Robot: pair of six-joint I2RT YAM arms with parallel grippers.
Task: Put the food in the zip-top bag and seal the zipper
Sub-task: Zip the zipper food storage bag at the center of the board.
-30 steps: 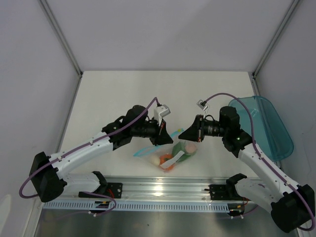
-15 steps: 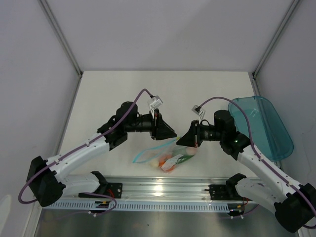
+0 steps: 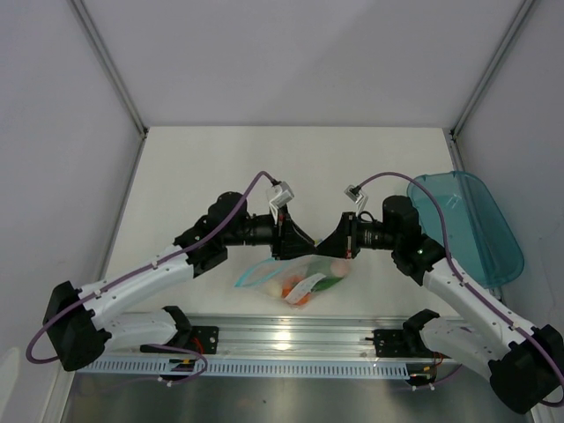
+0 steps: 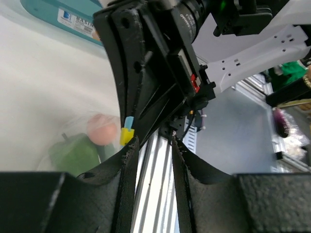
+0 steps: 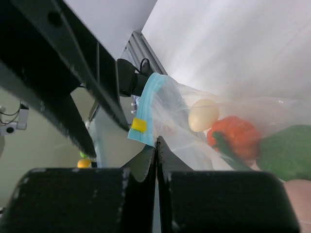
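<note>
1. Left gripper (image 4: 151, 143): the left wrist view shows the fingers a narrow gap apart. Nothing sits between them; the metal rail (image 3: 282, 339) shows through the gap.
2. Right gripper (image 5: 156, 145): the fingers are pressed together. The tips pinch the clear film of the zip-top bag (image 5: 180, 116), just beside the lower end of the zipper (image 5: 148, 104).
3. Relative position: in the overhead view the two grippers face each other tip to tip, close together, above the near middle of the table (image 3: 203, 167). The bag lies directly beneath them, its far edge drawn up toward the tips.
4. Slider: a small yellow slider (image 5: 139, 124) sits on the teal strip near the pinched end. In the left wrist view it lies just beside the tip of one left finger. Contact cannot be confirmed.
5. Food, all inside the bag:
   - pale egg (image 5: 203, 114), nearest the zipper;
   - orange-red round piece (image 5: 234, 136), touching the egg;
   - green pepper (image 5: 286, 151), beside the orange piece;
   - pinkish egg (image 4: 103, 130), next to the pepper.
6. Zipper state: whether the strip is sealed along its length cannot be determined.
7. Surroundings: a translucent teal tray (image 3: 480, 238) rests at the right edge of the table, well apart from the bag.
</note>
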